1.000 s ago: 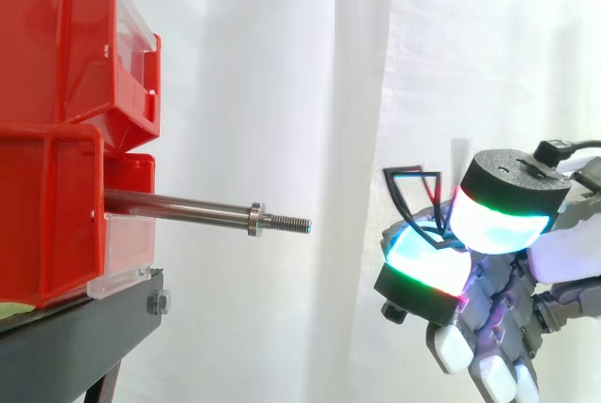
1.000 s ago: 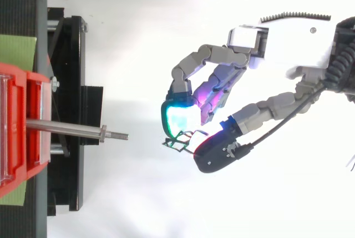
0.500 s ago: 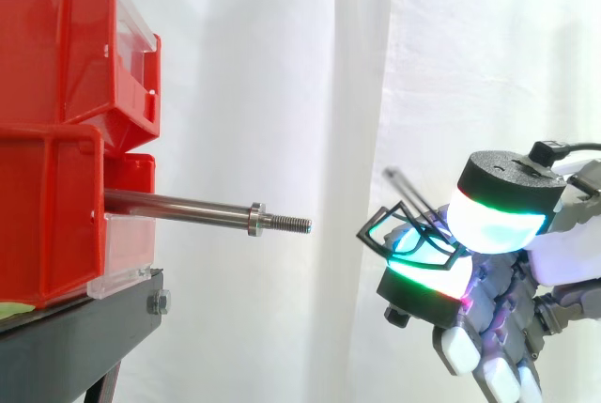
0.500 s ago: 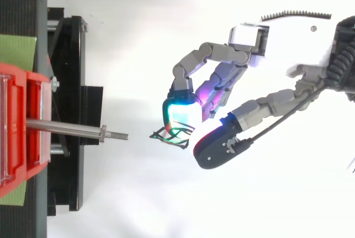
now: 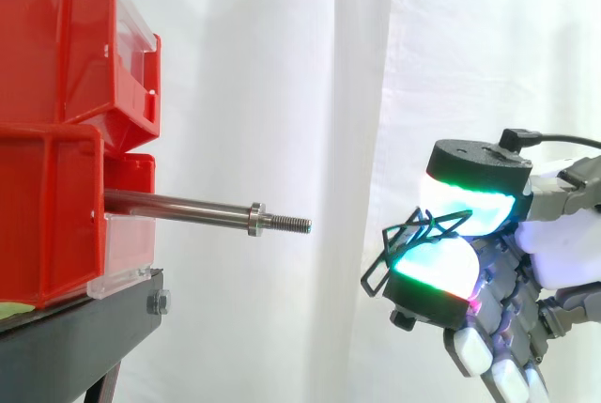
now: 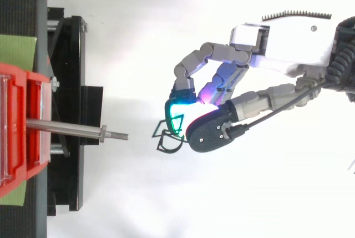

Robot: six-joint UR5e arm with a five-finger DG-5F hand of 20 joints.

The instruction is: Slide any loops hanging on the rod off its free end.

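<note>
Hand pinches the black wire loops between its glowing pads, well apart from the rod's free end. The rod projects from the red bins beyond the edge of the stand.

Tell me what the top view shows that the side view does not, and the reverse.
Top view: the hand's white back, and the black wire loops in line with the rod's free end. Side view: two red bins stacked on the black stand, and the loops sitting lower than the rod's tip. Both: the bare rod, and the loops pinched between the fingers, clear of it.
</note>
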